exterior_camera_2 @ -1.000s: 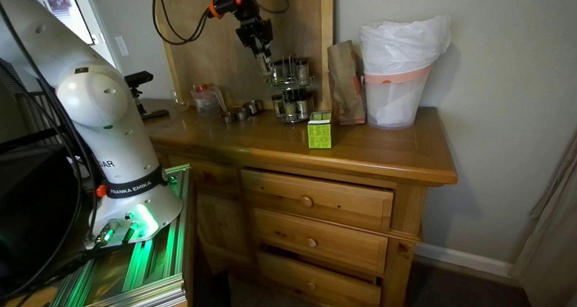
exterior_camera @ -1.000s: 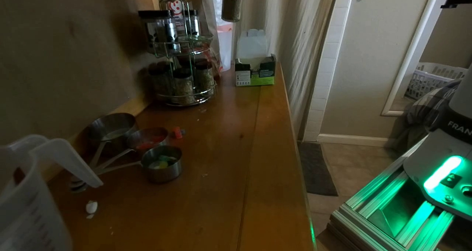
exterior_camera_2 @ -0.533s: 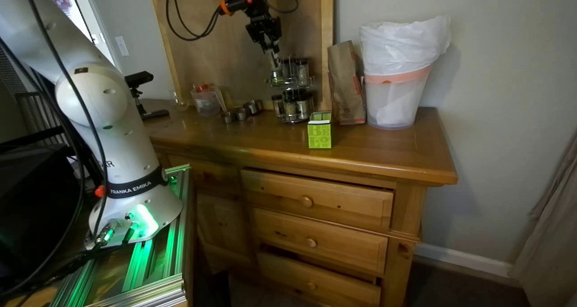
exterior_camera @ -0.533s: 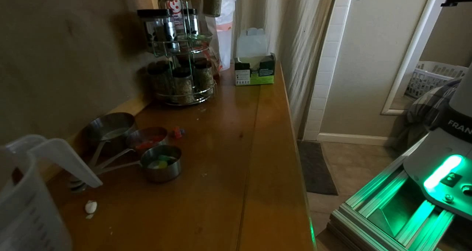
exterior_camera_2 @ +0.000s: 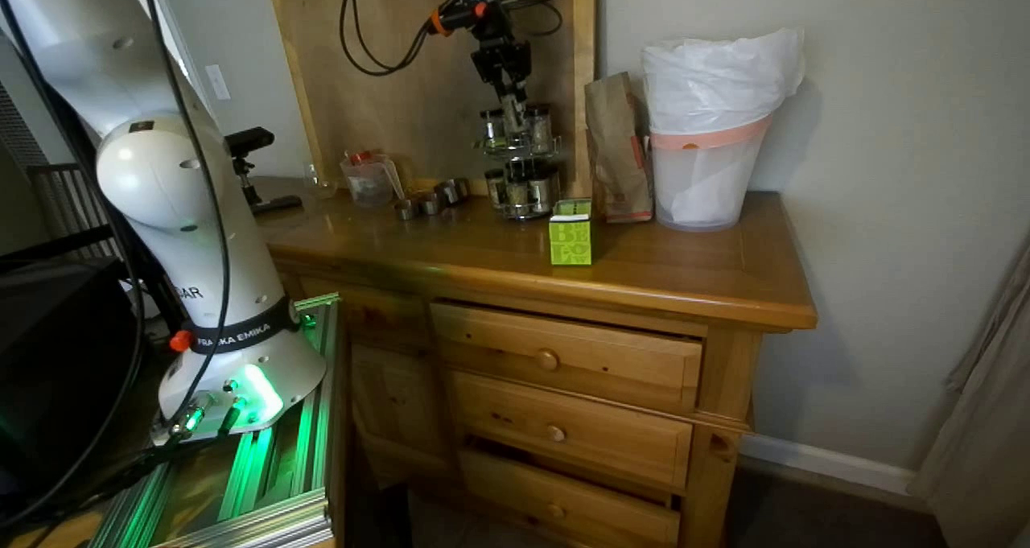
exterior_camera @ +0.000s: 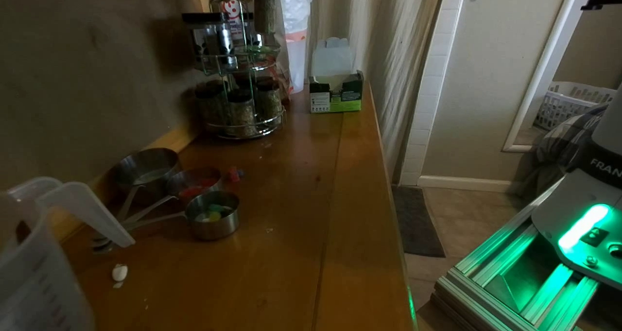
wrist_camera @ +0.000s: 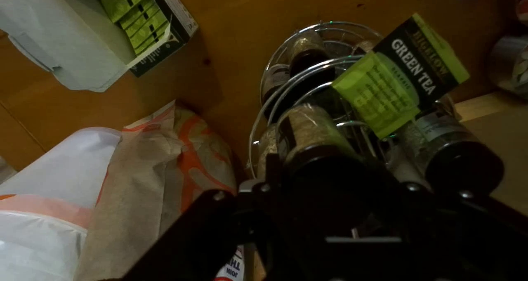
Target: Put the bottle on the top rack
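there's the dresser (exterior_camera_2: 644,266), widest thing on show, the arm (exterior_camera_2: 213,218) planted at its nine o'clock and stretched over the top; at its one o'clock stands the bin (exterior_camera_2: 708,154), with the bag (exterior_camera_2: 618,146) just beside. over at the bag's nine o'clock, the rack (exterior_camera_2: 519,155), two tiers, and it's the upper one that matters: the top rack (exterior_camera: 252,70), with jars (exterior_camera_2: 540,127) standing on it. the gripper (exterior_camera_2: 513,96) hangs at twelve o'clock of that tier, pointing down and clamped on, yes, the bottle (exterior_camera: 265,15), gripped by its upper end and seen in an exterior view at the tier's one o'clock, base hanging above it, so not set down yet; whether it touches a neighbouring jar, i can't tell. this looks like the placing step, the line-up over the tier. what's wanted next, i'd say: settle it over a free spot, keep it upright, lower gently until the base meets the tier, and only then let go. and watch the tea packet (wrist_camera: 400,74), at the bottle's two o'clock in the wrist view; it could get nudged on the way down.
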Robot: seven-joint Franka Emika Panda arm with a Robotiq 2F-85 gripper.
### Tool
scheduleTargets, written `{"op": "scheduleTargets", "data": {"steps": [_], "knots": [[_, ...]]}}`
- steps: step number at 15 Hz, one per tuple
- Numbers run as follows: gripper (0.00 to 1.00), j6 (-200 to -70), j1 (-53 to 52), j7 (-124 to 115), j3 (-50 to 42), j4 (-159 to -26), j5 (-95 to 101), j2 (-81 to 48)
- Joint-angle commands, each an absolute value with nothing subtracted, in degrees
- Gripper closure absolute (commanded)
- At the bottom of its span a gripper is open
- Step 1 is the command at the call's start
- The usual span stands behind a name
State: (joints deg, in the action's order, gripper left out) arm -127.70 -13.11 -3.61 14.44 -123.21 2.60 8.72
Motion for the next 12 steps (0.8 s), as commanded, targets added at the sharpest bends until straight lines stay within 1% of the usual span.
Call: {"op": "scheduleTargets", "data": {"steps": [1, 12], "knots": [[0.75, -125.48, -12.49, -6.94, 14.70, -119.14, 5.29, 5.19], [0.75, -124.61, -13.01, -8.16, 14.18, -118.88, 4.36, 1.22]]}}
